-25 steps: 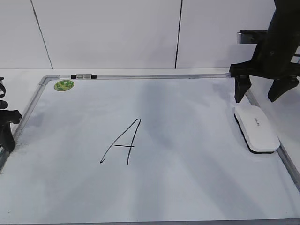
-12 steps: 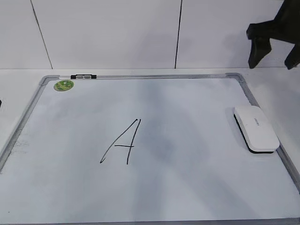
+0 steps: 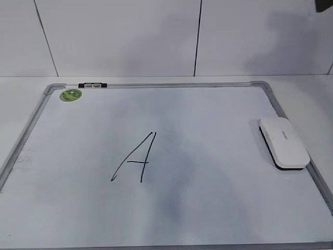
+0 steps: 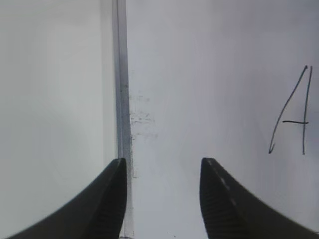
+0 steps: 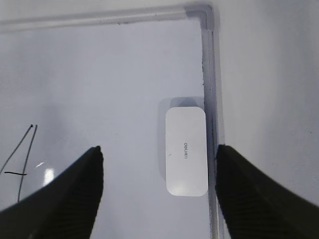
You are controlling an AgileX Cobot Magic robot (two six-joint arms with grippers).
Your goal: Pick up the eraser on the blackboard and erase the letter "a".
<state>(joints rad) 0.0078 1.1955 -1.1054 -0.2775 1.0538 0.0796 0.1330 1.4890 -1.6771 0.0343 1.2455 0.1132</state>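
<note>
The right gripper (image 5: 158, 159) is held high above the eraser (image 5: 186, 152), jaws released. The eraser is laid on the whiteboard (image 3: 208, 219) beside its right frame. The left gripper (image 4: 160, 172) is spread over the left frame.

Lab-style robot test station, not a home or shop. Plain white counter (image 3: 156, 80) backed by bare white wall panels (image 3: 119, 36) with thin dark seams. Only prop laid flat on it: a metal-framed whiteboard (image 3: 208, 208) filling the scene, green sticker (image 3: 71, 95) at 10 o'clock, eraser (image 3: 284, 142) at 3 o'clock. Dark robot fingers (image 4: 224, 204) frame both wrist views. Even, flat lighting.
</note>
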